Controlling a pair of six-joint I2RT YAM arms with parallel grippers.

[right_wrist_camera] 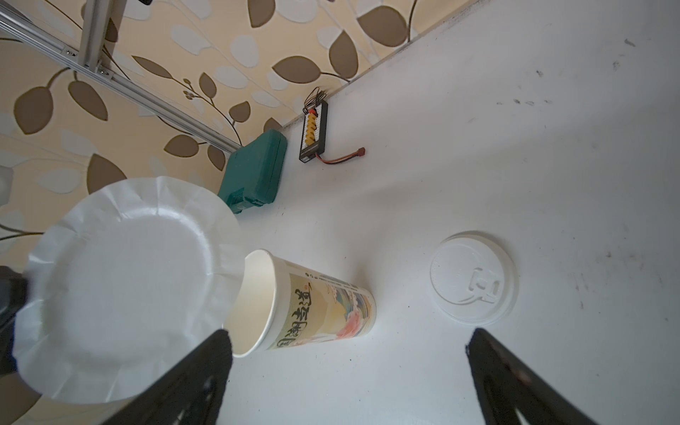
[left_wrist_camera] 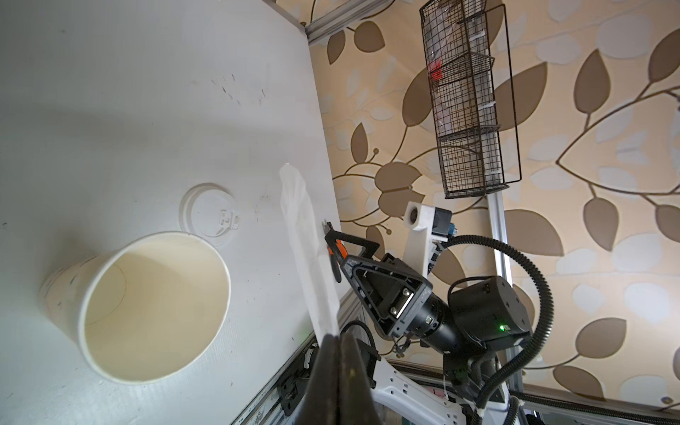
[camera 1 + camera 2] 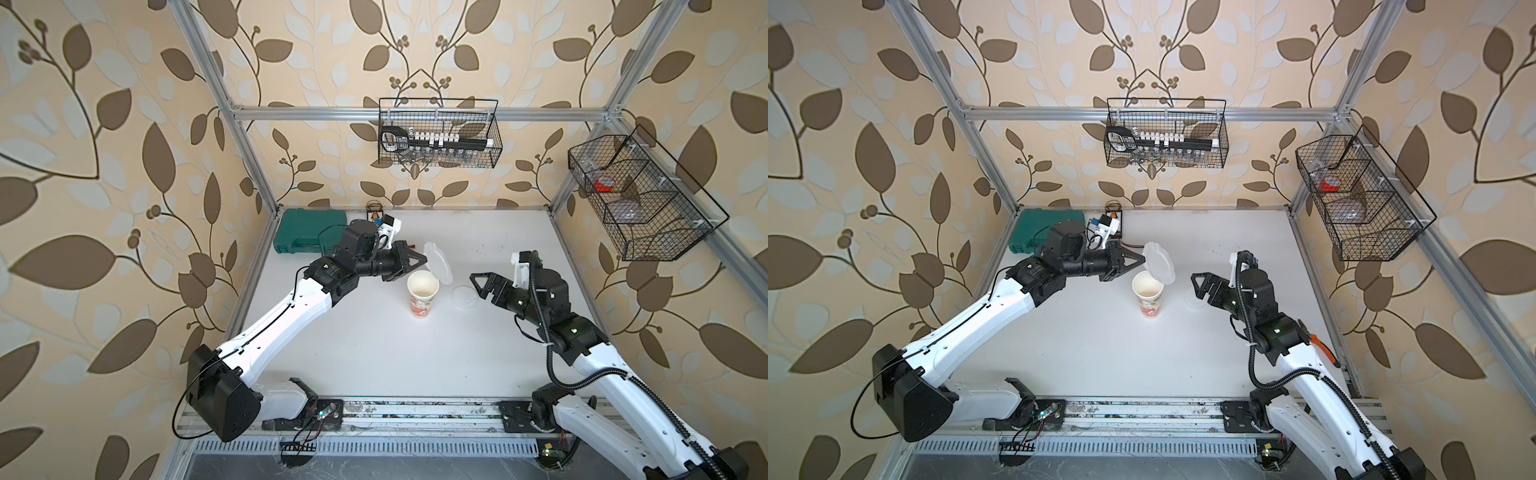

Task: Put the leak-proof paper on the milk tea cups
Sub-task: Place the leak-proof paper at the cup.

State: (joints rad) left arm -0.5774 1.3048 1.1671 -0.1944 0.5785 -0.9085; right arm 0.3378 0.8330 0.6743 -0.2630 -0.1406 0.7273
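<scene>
Paper (image 3: pixel 438 262) is pinched by its edge in my left claw (image 3: pixel 422 261), whose jaws are clamped flat on it with no gap showing. The sheet is in the air, steeply tilted, just beside the cup (image 3: pixel 420 305) on its far side. In both top views its lower edge overlaps the rim, but I cannot tell whether they touch. From the left wrist I see the paper (image 2: pixel 305 235) almost edge-on and the cup's (image 2: pixel 147 305) mouth fully uncovered, so I judge the carry as nearly done and the laying-down not yet begun. The cup stands upright on the table (image 3: pixel 374 353), empty as far as I can see. My right claw (image 3: pixel 478 286) hangs with its jaws spread wide and nothing between them, near the lid (image 3: pixel 464 297), which lies flat on the table and plays no part in this step. Next I would roll the left wrist to bring the sheet level, centre it over the mouth, lower it until it rests on the rim all round, then let go. Being floppy, it may droop or slide off to one side if released off-centre.
</scene>
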